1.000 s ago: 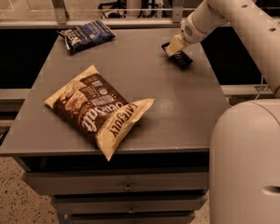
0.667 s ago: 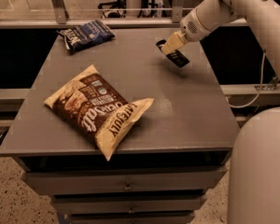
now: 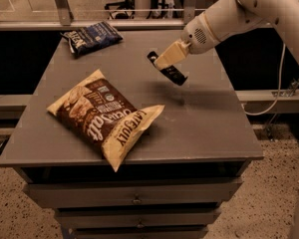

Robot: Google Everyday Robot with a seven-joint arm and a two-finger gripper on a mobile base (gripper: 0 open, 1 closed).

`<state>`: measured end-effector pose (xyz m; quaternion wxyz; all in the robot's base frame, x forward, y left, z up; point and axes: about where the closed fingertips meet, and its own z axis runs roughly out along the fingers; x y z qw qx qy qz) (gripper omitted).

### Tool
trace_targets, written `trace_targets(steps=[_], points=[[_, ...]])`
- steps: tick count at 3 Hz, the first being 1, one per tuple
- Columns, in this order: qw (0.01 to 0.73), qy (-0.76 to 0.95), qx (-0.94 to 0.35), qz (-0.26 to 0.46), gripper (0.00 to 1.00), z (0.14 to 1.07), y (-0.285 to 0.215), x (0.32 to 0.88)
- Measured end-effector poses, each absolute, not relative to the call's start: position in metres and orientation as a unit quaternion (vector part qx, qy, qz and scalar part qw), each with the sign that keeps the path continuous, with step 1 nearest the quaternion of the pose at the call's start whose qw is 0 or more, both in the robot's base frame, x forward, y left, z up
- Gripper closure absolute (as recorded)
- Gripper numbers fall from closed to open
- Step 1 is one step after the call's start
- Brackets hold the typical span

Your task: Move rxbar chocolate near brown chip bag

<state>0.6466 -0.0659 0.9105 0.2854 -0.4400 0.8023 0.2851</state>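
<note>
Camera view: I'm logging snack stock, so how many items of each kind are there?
Chip bags: 2, the brown chip bag and the blue chip bag
Bars: 1, the rxbar chocolate, gripped by the claw above the table
Total: 3

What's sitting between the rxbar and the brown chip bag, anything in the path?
Nothing visible. The gripper holds the rxbar chocolate just above the table, right of centre; only bare surface separates it from the brown chip bag. The blue chip bag lies at the far-left corner, off that line.
</note>
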Motion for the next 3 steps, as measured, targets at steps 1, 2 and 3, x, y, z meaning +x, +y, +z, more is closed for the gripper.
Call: trace_targets(steps=[1, 2, 3], points=[[0.269, 0.79, -0.456, 0.31, 1.0, 0.904, -0.047, 0.613], [0.258, 0.787, -0.463, 0.315, 1.0, 0.897, -0.04, 0.594], [0.248, 0.785, -0.478, 0.307, 0.85, 0.888, -0.033, 0.582]])
